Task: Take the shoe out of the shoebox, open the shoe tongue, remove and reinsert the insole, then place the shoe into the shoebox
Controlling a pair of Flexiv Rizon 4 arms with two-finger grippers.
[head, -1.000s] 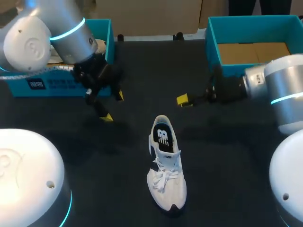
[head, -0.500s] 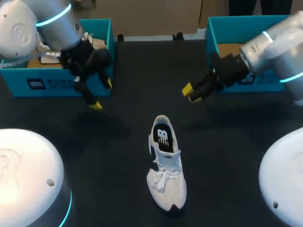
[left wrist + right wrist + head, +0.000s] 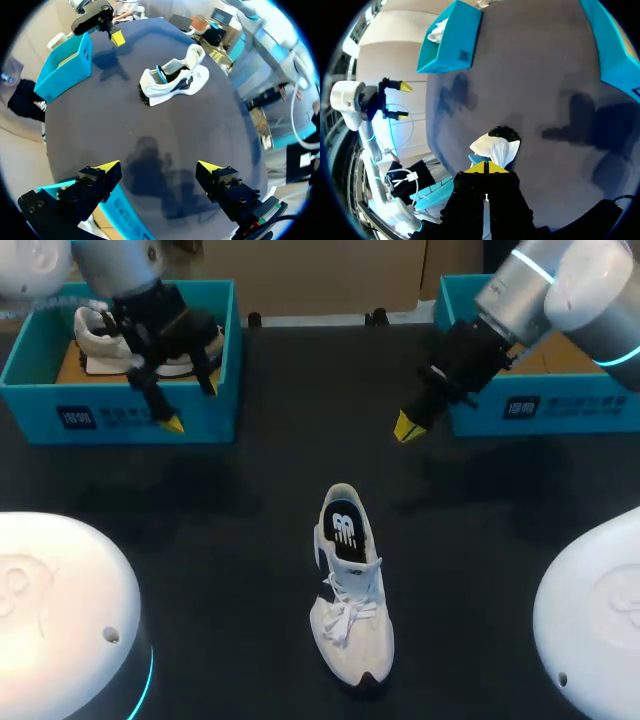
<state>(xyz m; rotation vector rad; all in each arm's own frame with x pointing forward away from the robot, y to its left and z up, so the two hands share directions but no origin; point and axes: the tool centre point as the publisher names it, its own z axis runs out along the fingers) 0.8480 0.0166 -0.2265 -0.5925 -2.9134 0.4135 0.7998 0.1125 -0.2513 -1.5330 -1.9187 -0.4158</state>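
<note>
A white sneaker (image 3: 350, 592) with a dark insole stands upright on the black table (image 3: 250, 500), toe toward the front edge. Nothing touches the sneaker. My left gripper (image 3: 190, 405) hangs open and empty over the front wall of the left blue shoebox (image 3: 140, 420), which holds a second white shoe (image 3: 100, 345). In the left wrist view, the sneaker (image 3: 172, 80) lies well ahead of the open left gripper (image 3: 159, 167). My right gripper (image 3: 408, 426) is shut on nothing, in the air beside the right blue shoebox (image 3: 540, 405). The right wrist view shows the sneaker (image 3: 495, 145) just past the shut right gripper (image 3: 486, 167).
The right shoebox shows only its cardboard floor (image 3: 545, 360). Two white domed robot bases (image 3: 60, 610) (image 3: 590, 620) fill the front corners. In the right wrist view, the left shoebox (image 3: 451, 37) and my left gripper (image 3: 402, 101) are far off across the table.
Both arms rose and drew back from the table's middle toward their own boxes. The right gripper's fingers closed on nothing. The sneaker stayed put.
</note>
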